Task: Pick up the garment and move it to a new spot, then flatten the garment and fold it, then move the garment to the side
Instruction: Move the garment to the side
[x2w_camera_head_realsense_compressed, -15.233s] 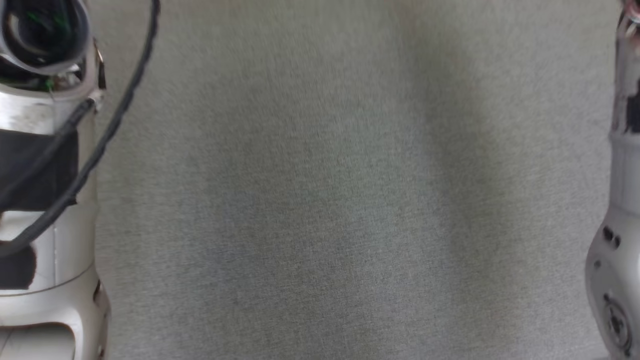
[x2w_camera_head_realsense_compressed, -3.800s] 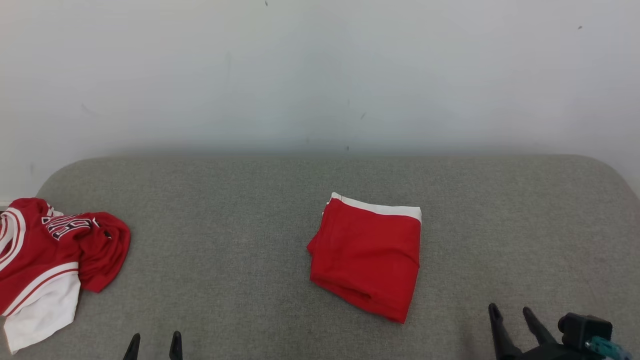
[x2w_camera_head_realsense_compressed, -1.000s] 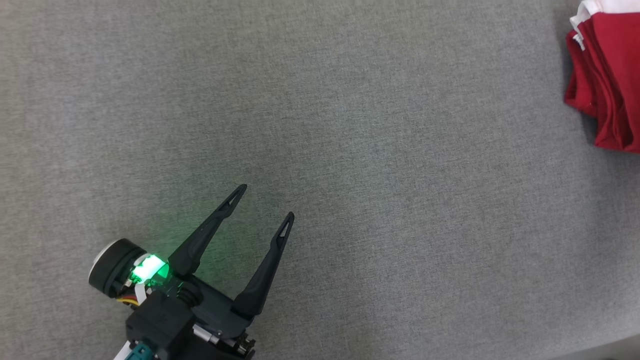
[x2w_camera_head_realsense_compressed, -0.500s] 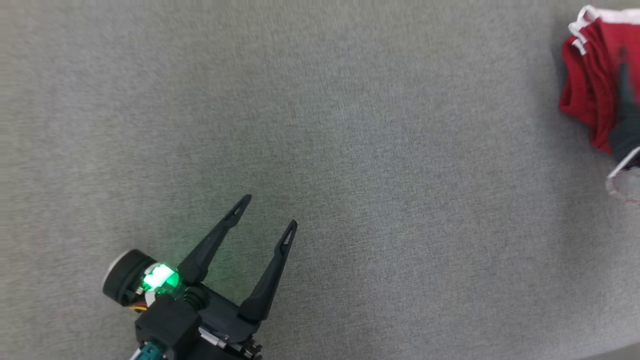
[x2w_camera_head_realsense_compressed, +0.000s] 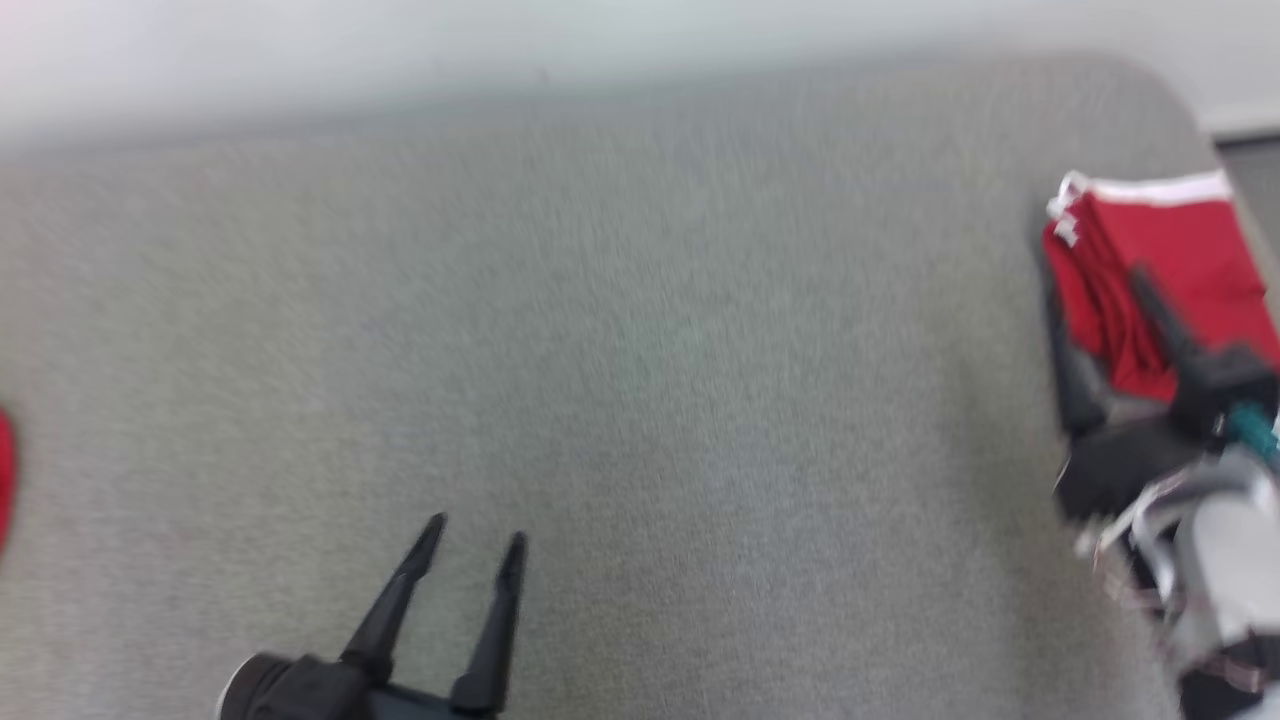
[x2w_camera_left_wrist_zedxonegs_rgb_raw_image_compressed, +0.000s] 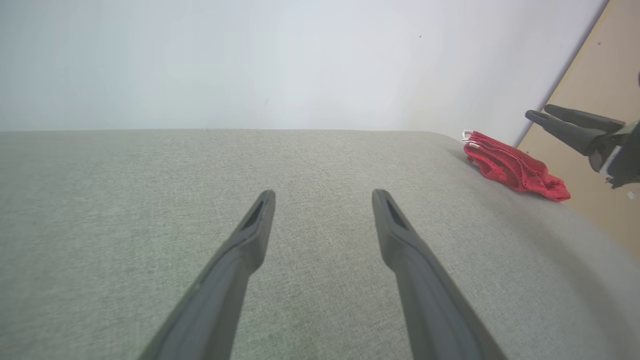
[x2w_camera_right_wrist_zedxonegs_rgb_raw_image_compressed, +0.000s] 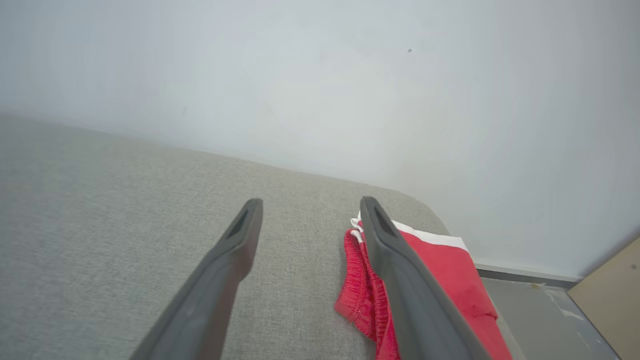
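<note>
Swinging upward since half a second ago, the head camera now takes in a pale wall (x2w_camera_head_realsense_compressed: 500, 50) along the top. At right, the right tool (x2w_camera_head_realsense_compressed: 1090, 265) hovers released and empty above the folded red shorts with a white waistband (x2w_camera_head_realsense_compressed: 1170, 240), which lie at the upper right corner of the grey fabric-covered counter (x2w_camera_head_realsense_compressed: 650, 350). At lower left the left tool (x2w_camera_head_realsense_compressed: 475, 530) also gapes empty.

Head view blurred; right claw (x2w_camera_right_wrist_zedxonegs_rgb_raw_image_compressed: 310, 201) hides part of garment (x2w_camera_right_wrist_zedxonegs_rgb_raw_image_compressed: 450, 270).
</note>
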